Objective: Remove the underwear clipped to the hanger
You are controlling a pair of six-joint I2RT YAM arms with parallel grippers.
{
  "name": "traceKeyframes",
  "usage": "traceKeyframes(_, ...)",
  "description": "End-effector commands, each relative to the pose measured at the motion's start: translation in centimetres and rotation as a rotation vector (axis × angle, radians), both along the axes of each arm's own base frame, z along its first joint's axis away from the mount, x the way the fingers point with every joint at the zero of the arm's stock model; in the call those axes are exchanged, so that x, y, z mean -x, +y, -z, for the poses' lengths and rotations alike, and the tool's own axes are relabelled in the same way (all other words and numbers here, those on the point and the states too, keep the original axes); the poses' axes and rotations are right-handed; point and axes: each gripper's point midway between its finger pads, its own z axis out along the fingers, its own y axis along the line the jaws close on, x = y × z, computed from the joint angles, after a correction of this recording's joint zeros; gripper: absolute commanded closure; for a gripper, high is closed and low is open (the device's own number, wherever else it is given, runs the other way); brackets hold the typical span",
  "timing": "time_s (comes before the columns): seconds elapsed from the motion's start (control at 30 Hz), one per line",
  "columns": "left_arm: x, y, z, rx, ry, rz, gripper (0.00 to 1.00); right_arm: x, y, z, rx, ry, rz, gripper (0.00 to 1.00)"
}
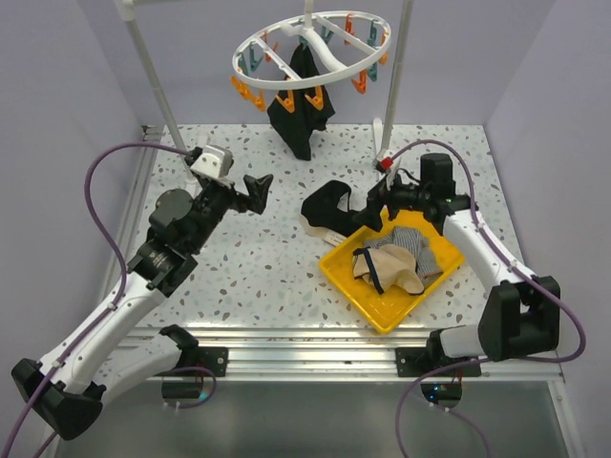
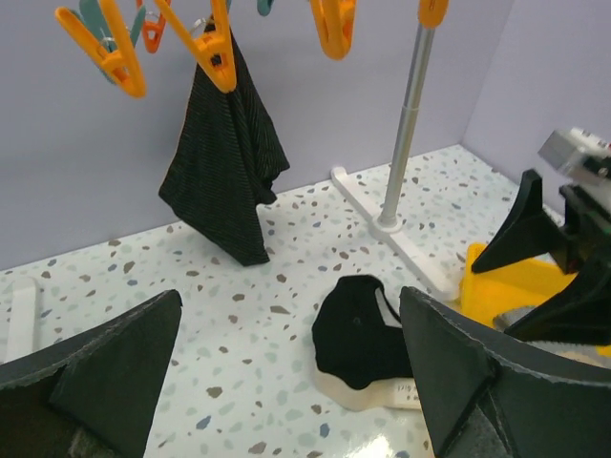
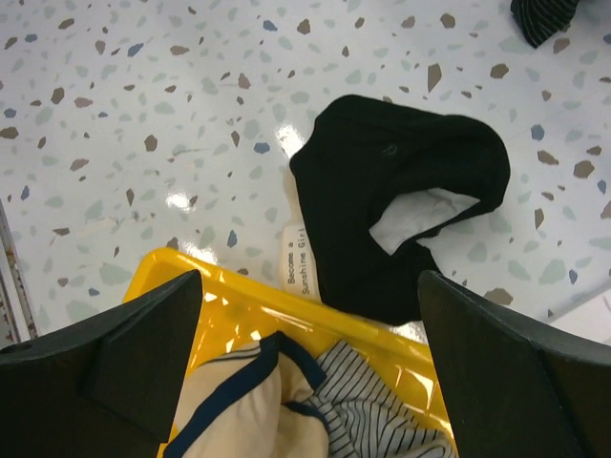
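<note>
One black piece of underwear (image 1: 302, 113) left on the hanger (image 1: 336, 65), above the far edge of the surface (image 1: 239, 277), about midway along it. Pinched at the top hem by an orange peg (image 2: 218, 50) and draped down limp in a loose fold. Whether clear of the surface or brushing it at the lower tip, not possible to tell.

Light, soft, thin ribbed cloth by the look of it: no stiffness to push against, nothing fragile, hardly any weight. Likely to stretch and swing before slipping the peg, and to drag the hung ring sideways with it. Best taken high, just under the peg, on the bunched fabric for a firmer bite, then drawn straight down and away. Taken low on the dangling tip, probably only stretch.

Spread wide and holding nothing, the left pincer (image 1: 256, 194), high over the surface left of the middle and pointed toward the hanging piece. Likewise wide apart and empty, the right pincer (image 1: 374, 212), over the far-left corner of the yellow tray (image 1: 355, 284).

Already off the pegs: the beige piece (image 1: 393, 269) and the striped piece (image 1: 418, 243), heaped in the tray toward the near right of the surface. Also a second black piece (image 3: 401, 200), flat on the surface outside the tray, against its far rim. Same soft handling there: pinch a fold and lift.
</note>
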Motion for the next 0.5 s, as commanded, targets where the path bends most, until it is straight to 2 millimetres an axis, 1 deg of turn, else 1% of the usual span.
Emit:
traceKeyframes(0.0, 1.2, 0.5, 2.0, -0.100, -0.006, 0.029, 0.00, 2.1, -1.3, -2.2, -0.010, -0.018, -0.040, 0.01)
traceKeyframes(0.03, 1.4, 0.3, 3.8, -0.118, 0.019, 0.047, 0.00, 2.2, -1.7, -2.3, -0.008, -0.019, -0.032, 0.02)
traceKeyframes(0.1, 1.7, -0.2, 5.5, -0.129, 0.039, 0.085, 0.00, 2.4, -2.7, -2.0, 0.000, 0.001, -0.004, 0.01)
traceKeyframes(0.13, 1.8, -0.8, 7.3, -0.133, 0.060, 0.117, 0.00, 2.6, -3.1, -2.1, 0.003, 0.001, 0.007, 0.01)
traceKeyframes(0.17, 1.8, -1.5, 8.5, -0.142, 0.076, 0.151, 0.00, 2.9, -3.4, -1.9, 0.006, 0.013, 0.014, 0.01)
traceKeyframes(0.2, 1.7, -2.1, 8.8, -0.134, 0.057, 0.175, 0.00, 2.9, -4.0, -1.8, 0.006, 0.018, 0.027, 0.01)
traceKeyframes(0.23, 2.0, -2.9, 10.6, -0.157, 0.067, 0.224, 0.00, 3.2, -4.1, -1.8, 0.003, 0.019, 0.030, 0.02)
traceKeyframes(0.27, 1.9, -3.7, 11.9, -0.174, 0.071, 0.265, 0.00, 3.6, -4.4, -1.6, 0.009, 0.029, 0.022, 0.01)
traceKeyframes(0.3, 2.0, -4.8, 11.4, -0.154, 0.021, 0.318, 0.00, 3.8, -4.7, -1.4, 0.007, 0.033, 0.023, 0.01)
traceKeyframes(0.37, 1.4, -5.8, 14.2, -0.227, 0.007, 0.365, 0.00, 4.5, -4.9, -1.6, -0.002, 0.028, 0.017, 0.01)
traceKeyframes(0.43, 0.5, -7.1, 13.8, -0.261, -0.063, 0.411, 0.00, 4.8, -5.2, -1.3, -0.006, 0.030, 0.026, 0.01)
traceKeyframes(0.47, -0.3, -8.0, 15.9, -0.294, -0.029, 0.438, 0.00, 5.0, -5.2, -1.7, -0.010, 0.011, 0.028, 0.01)
